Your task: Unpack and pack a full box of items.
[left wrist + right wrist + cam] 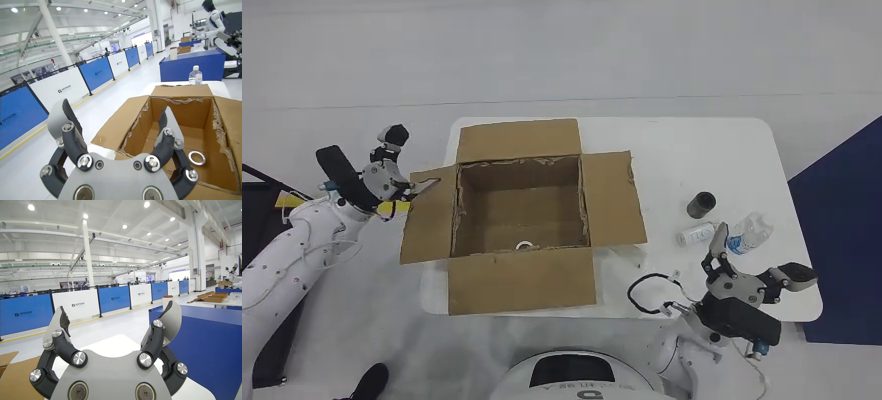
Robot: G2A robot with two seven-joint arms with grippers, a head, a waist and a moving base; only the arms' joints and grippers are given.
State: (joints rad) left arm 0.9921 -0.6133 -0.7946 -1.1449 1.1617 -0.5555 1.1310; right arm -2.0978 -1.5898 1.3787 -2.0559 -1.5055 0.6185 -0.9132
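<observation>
Left gripper (pixel 116 108): spread wide, empty, beside the box's (pixel 517 140) left flap. Right gripper (pixel 116 308): spread wide, empty, over the table's (pixel 682 150) near right corner. Box: on the table's left side, flaps out, one ring (pixel 196 158) inside. Bottle (pixel 747 233) and can (pixel 701 205): right of it.

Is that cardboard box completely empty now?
No, a silver ring lies on the floor of the cardboard box.

You will find a logo and one short word in dark print on each white barrier panel (pixel 64 91), and on the blue panels (pixel 22 313). The bottle (pixel 195 75) carries a blue label, probably printed but too small to read.
</observation>
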